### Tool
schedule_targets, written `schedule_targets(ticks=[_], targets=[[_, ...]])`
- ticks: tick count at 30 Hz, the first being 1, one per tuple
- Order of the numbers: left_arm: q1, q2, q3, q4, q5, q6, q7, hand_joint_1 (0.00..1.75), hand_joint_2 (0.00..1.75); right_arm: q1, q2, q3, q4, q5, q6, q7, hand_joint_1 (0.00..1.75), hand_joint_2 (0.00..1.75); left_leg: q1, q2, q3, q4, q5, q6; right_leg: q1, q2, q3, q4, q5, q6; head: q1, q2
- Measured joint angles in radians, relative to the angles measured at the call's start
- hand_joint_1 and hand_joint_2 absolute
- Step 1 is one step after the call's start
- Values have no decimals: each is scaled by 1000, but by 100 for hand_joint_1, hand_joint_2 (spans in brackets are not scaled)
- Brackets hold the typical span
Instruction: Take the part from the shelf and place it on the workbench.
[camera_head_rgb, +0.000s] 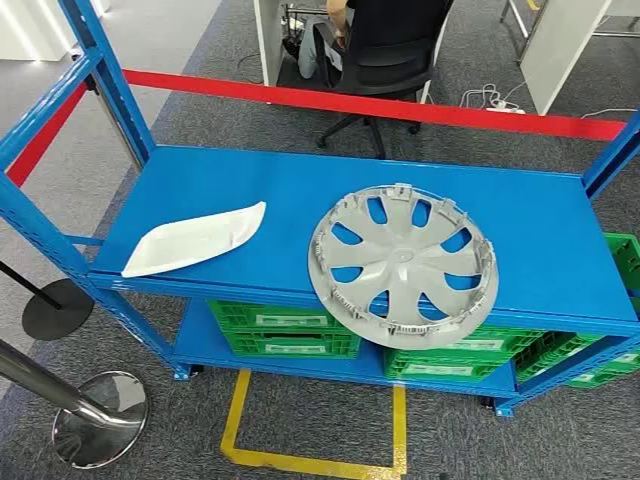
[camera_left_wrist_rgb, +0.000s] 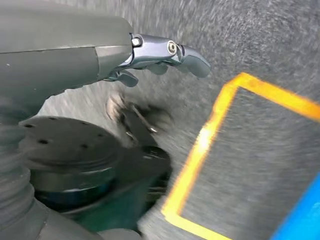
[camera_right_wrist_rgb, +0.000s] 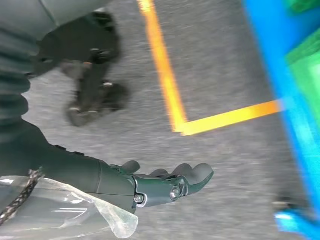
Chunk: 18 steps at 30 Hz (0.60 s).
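Evidently unstarted: hubcap (camera_head_rgb: 403, 264) overhangs the shelf (camera_head_rgb: 528, 230) front edge, graspable; left hand (camera_left_wrist_rgb: 166, 55) and right hand (camera_right_wrist_rgb: 170, 182) hang empty, fingers apart.

My left hand (camera_left_wrist_rgb: 162, 57) hung at my side, fingers stretched out straight and holding nothing. My right hand (camera_right_wrist_rgb: 166, 182) hung likewise, fingers extended, slightly apart and empty, both palms above the floor.

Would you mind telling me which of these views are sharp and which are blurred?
Head view: sharp, the grey wheel cover and white part crisp on the blue shelf. Left wrist view: floor smeared, yellow floor tape soft. Right wrist view: tape and shelf edge streaked, right hand fairly clear.
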Motion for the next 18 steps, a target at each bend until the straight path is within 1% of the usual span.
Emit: schedule_targets(ticks=[2, 3, 4, 5, 7, 9, 11, 14, 16, 18], targets=[[-1, 20, 27, 0, 13, -24, -3, 0, 175, 7, -2, -20, -34, 23, 10, -21, 0, 175, 0, 0, 1, 0, 0, 0, 0, 0, 0, 0, 0, 0, 0, 0], [-1, 36, 51, 0, 21, -43, -7, 0, 175, 14, -2, -43, -70, 56, 22, -38, 0, 175, 0, 0, 1, 0, 0, 0, 0, 0, 1, 0, 0, 0, -1, 0], [-1, 51, 71, 0, 18, -55, -13, 0, 175, 30, 4, -76, -130, 117, 35, -46, 0, 175, 0, -1, 1, 0, 0, 0, 0, -1, 1, 1, 0, 0, -1, 0], [-1, 60, 84, 0, 7, -61, -18, 0, 175, 52, 15, -116, -213, 198, 52, -48, 0, 175, 0, -1, 1, 0, 0, 0, 0, -2, 2, 1, 0, 0, -1, 0], [1, 67, 102, 0, -25, -65, -26, 0, 175, 98, 58, -213, -435, 380, 94, -36, 0, 175, 0, -1, 1, -1, 1, -1, 0, -2, 1, 2, 0, 0, 0, 0], [0, 67, 111, 0, -47, -61, -27, 0, 175, 123, 107, -301, -635, 484, 125, -13, 0, 175, 0, -1, 3, -1, 0, -1, 0, -1, -4, 2, -1, -1, 0, 0], [-2, 65, 118, 0, -56, -58, -27, 0, 175, 135, 147, -366, -771, 516, 143, -7, 0, 175, 0, -2, 5, -1, -1, 0, -1, -3, -8, 1, -3, -1, 0, 0], [-3, 64, 127, 0, -68, -56, -27, 0, 175, 157, 188, -437, -903, 540, 152, -32, 0, 175, -1, -2, 5, -1, -1, 0, -1, -3, -7, 1, -3, -1, 0, 0], [-4, 65, 132, 0, -85, -53, -23, 0, 175, 182, 204, -457, -988, 546, 130, -46, 0, 175, -2, -2, 5, 0, -1, 0, -2, -3, -3, 1, -3, -1, 0, 0], [-5, 64, 135, 0, -107, -46, -13, 0, 175, 212, 218, -451, -1088, 545, 86, -50, 0, 175, -2, -2, 4, 0, -1, 0, -2, -3, 2, 2, -3, 0, 0, 0]])
